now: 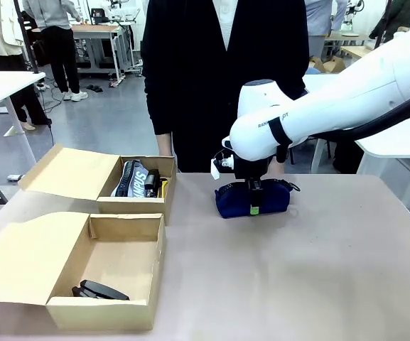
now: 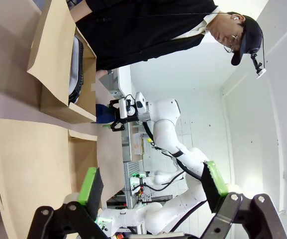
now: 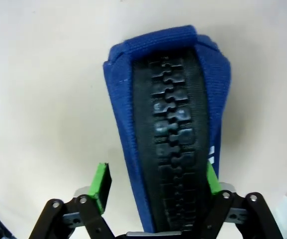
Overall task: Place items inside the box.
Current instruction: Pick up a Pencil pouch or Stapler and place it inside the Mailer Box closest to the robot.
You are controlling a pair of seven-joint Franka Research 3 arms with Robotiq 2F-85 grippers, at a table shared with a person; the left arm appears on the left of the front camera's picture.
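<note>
While the right gripper (image 1: pixel 254 204) hangs over the navy blue zip pouch (image 1: pixel 233 200), its jaws straddle it w/o clamping. In the right wrist view one green pad (image 3: pixel 102 183) stands apart from the fabric and the other (image 3: pixel 211 178) sits right at the pouch's edge. The pouch lies on the table (image 1: pixel 318 270) near the far edge, abt mid-width, in front of the person (image 1: pixel 219 71). Two open cardboard boxes sit by the left edge. The far box (image 1: pixel 137 206) holds a grey zip pouch (image 1: pixel 135 179) and a yellow utility knife (image 1: pixel 163 186). The near box (image 1: pixel 101 312), at the near-left corner, holds a black stapler (image 1: pixel 99 290). The left gripper (image 2: pixel 153 186) is spread wide, nothing btwn its pads.
</note>
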